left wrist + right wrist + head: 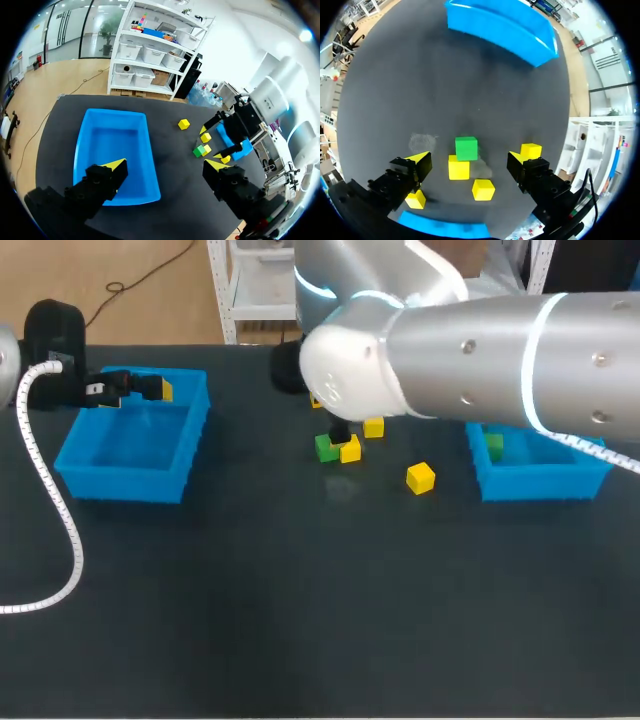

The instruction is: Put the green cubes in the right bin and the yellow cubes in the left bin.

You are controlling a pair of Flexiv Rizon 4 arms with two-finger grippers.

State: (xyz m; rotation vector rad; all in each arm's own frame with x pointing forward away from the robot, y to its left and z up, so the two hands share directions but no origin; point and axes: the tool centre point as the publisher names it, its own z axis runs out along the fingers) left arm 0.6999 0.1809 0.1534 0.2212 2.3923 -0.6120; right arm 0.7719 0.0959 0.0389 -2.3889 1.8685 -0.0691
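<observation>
Counter [300, 620]: dark, matte. There is a broad bare stretch on the near side of the green cube [326, 448], and another between it and the left bin [135, 475].

The green cube sits mid-counter and touches a yellow cube [350, 449] on the side toward the right bin [530, 482]. A second yellow [373, 427] is just behind it, and a third [420, 478] is farther toward the right bin, apart.

Right hand [468, 160]: directly above the green cube, released. The tips are spread wide with the cube between them, untouched.

Left hand [165, 167]: well away from the green cube, over the left bin, released, holding nothing.

Views: in the head view the right arm's silver bulk hides most of its hand and nearly all of a fourth yellow [184, 124]. The left wrist view shows that cube plainly, beyond the green cube, standing alone. Only the head view shows another green [494, 445] inside the right bin.

Bins: glossy blue, rectangular, with sloped walls. Cubes: plain-coloured, crisp-edged.
</observation>
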